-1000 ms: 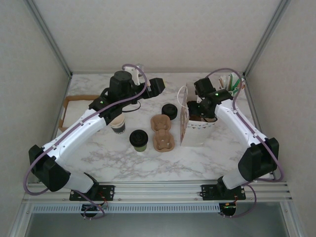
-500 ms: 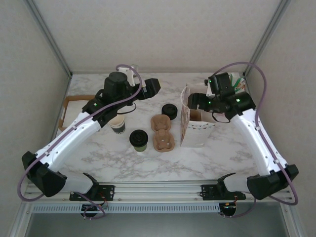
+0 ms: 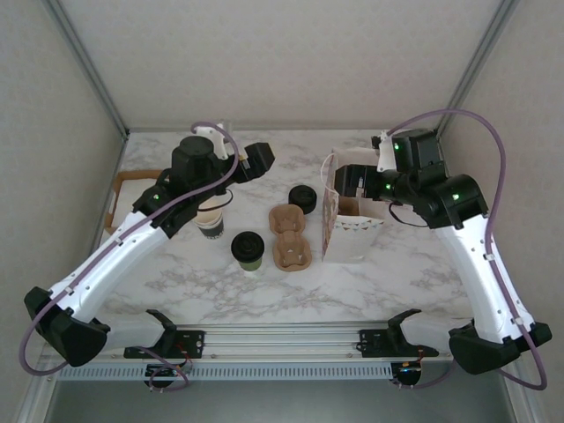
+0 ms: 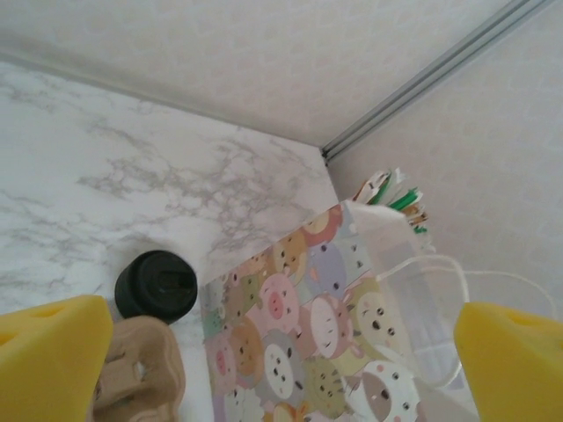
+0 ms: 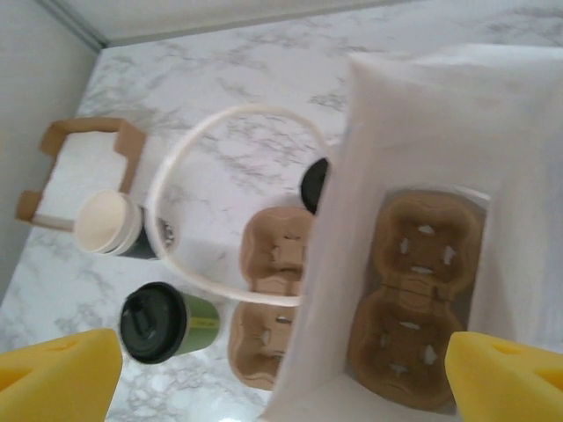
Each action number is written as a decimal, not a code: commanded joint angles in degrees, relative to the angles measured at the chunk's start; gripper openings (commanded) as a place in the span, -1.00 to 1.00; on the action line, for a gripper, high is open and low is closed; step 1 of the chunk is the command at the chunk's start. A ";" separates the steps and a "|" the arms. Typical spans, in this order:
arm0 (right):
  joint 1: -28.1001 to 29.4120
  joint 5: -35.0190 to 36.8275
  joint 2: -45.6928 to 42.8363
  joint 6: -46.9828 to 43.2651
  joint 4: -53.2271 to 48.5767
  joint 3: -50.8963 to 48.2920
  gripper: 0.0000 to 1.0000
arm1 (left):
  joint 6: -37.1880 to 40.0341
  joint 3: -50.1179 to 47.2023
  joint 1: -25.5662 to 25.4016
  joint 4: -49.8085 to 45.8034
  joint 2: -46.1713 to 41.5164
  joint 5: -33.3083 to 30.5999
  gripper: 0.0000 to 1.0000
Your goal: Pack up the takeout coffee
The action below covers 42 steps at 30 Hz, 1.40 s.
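Observation:
Two takeout coffee cups with black lids stand on the marble table: one (image 3: 248, 249) (image 5: 163, 321) to the left of the brown carrier (image 3: 289, 236), the other (image 3: 302, 197) (image 4: 157, 284) behind it. My left gripper (image 3: 263, 158) (image 4: 281, 369) hovers open, high behind the cups and left of the animal-print bag (image 4: 299, 334). Over the bag's open top (image 3: 348, 222), my right gripper (image 3: 346, 182) (image 5: 281, 387) is open and holds nothing. A second carrier (image 5: 418, 299) lies on the bag's floor.
A lidless cup stack (image 3: 210, 216) (image 5: 110, 224) stands left of the carrier, under my left arm. A shallow cardboard tray (image 3: 132, 187) (image 5: 84, 167) sits at the left edge. Straws or stirrers (image 4: 391, 189) stand at the back right corner. The bag's loop handle (image 5: 220, 264) hangs towards the carrier.
My right gripper has risen out of the bag to above its mouth and its jaws have widened. My left arm has drawn back slightly to the left, still open.

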 commanded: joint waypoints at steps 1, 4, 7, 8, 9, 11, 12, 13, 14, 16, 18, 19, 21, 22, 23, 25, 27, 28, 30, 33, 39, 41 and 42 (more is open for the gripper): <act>2.35 -3.40 -1.04 -2.33 -0.78 2.74 0.91 | -2.02 -3.19 0.85 -0.44 -3.11 -0.73 0.99; 6.53 -3.60 0.31 -3.65 -0.56 5.05 0.93 | -2.78 -6.15 1.64 -1.35 -4.56 -0.73 0.99; 11.89 -1.11 3.11 -4.92 -1.86 8.04 0.98 | -3.53 -8.14 3.33 -3.72 -5.33 -0.01 0.99; 13.61 -0.33 4.24 -5.32 -2.21 9.04 0.98 | -3.96 -9.19 4.03 -4.21 -5.85 0.11 0.99; 15.15 0.32 5.12 -5.61 -2.56 9.72 0.97 | -4.46 -10.25 4.64 -4.45 -6.38 0.59 0.99; 19.06 1.34 7.88 -6.49 -3.32 10.90 0.97 | -5.65 -12.86 6.38 -4.93 -7.61 1.96 0.99; 20.35 1.67 9.08 -6.84 -3.40 11.20 0.98 | -6.08 -14.12 7.09 -5.10 -8.13 2.39 0.99; 21.71 2.15 10.57 -7.18 -3.61 11.56 0.97 | -6.78 -15.69 7.81 -5.19 -9.00 2.83 0.99; 22.87 2.37 12.27 -7.64 -3.76 11.99 0.98 | -7.66 -17.44 8.60 -5.12 -9.98 3.21 0.99; 24.94 2.80 15.36 -8.57 -4.56 13.08 0.98 | -9.04 -20.88 10.13 -4.47 -12.09 4.32 0.94; 26.42 3.06 18.36 -9.13 -5.21 14.20 0.97 | -9.93 -23.67 12.21 -4.58 -13.84 5.92 0.80; 27.05 3.05 19.82 -9.44 -5.56 14.78 0.98 | -10.16 -25.00 13.11 -4.87 -14.72 6.87 0.72; 28.27 3.60 22.78 -10.32 -6.41 15.68 0.96 | -10.10 -27.15 14.57 -5.43 -15.24 9.30 0.57; 28.78 4.21 24.44 -10.68 -6.78 15.91 0.94 | -9.88 -27.89 15.10 -6.00 -15.21 10.09 0.48; 29.27 4.51 25.81 -11.03 -6.97 16.05 0.93 | -9.76 -28.65 15.35 -6.55 -15.17 10.55 0.40; 30.08 4.90 28.01 -11.53 -6.91 15.92 0.88 | -9.79 -29.98 15.70 -6.78 -15.34 11.30 0.25; 30.98 5.82 29.81 -12.20 -6.55 15.39 0.85 | -9.76 -31.03 16.03 -6.93 -15.80 11.74 0.10; 31.55 6.16 30.45 -12.77 -5.90 14.58 0.82 | -9.77 -31.59 16.19 -7.17 -16.27 11.60 0.05; 32.48 6.85 31.45 -13.80 -4.58 12.70 0.78 | -9.85 -32.64 16.72 -7.61 -17.32 11.36 -0.02; 33.38 8.62 33.01 -14.95 -3.04 10.61 0.75 | -10.16 -34.00 17.88 -8.56 -19.28 10.62 -0.11; 34.23 8.17 36.76 -16.39 -1.22 9.83 0.68 | -10.50 -36.39 20.00 -9.43 -21.18 10.90 -0.20; 34.75 8.67 38.28 -17.09 -1.35 10.26 0.67 | -10.40 -36.73 20.62 -9.58 -21.53 11.01 -0.20; 35.07 9.14 39.01 -17.47 -1.50 10.62 0.67 | -10.36 -36.82 20.94 -9.65 -21.63 11.10 -0.20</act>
